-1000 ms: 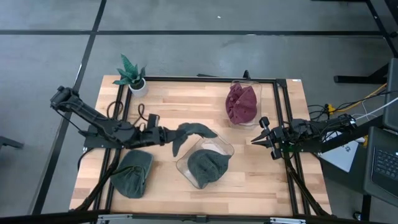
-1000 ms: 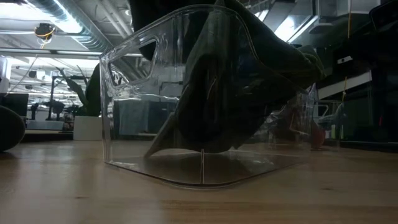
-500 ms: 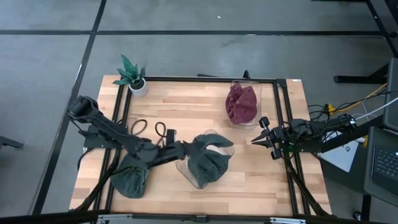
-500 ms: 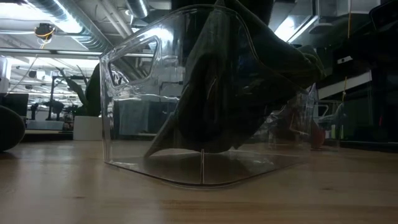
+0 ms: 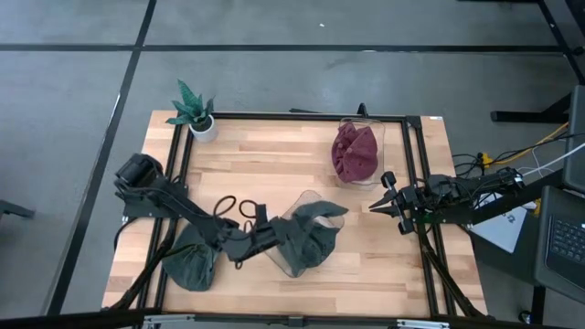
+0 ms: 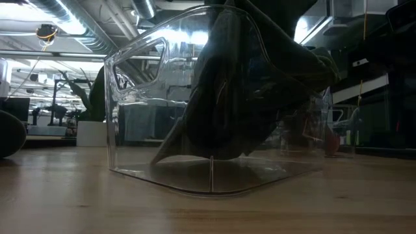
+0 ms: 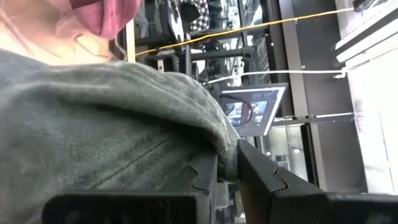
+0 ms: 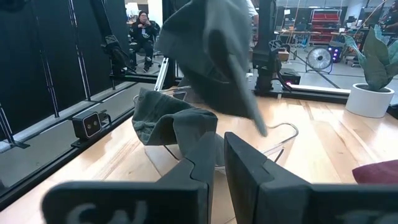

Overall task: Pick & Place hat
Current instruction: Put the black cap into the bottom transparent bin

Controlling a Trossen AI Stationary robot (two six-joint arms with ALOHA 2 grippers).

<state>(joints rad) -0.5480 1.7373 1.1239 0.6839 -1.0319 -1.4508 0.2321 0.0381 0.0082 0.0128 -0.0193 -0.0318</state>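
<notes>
Between the left gripper's [image 5: 271,233] clenched jaws a fold of the green hat [image 5: 306,228] is being pinched, the cloth hanging over the clear bin [image 5: 302,239] near the table's middle, at about three o'clock from that gripper. At the table's [image 5: 265,164] three o'clock edge the right gripper [image 5: 377,205] is waiting with its jaws pressed together on nothing. Judging by how the hat is hanging above the bin, letting go too early is risking a brim catching and the hat sliding out.
</notes>
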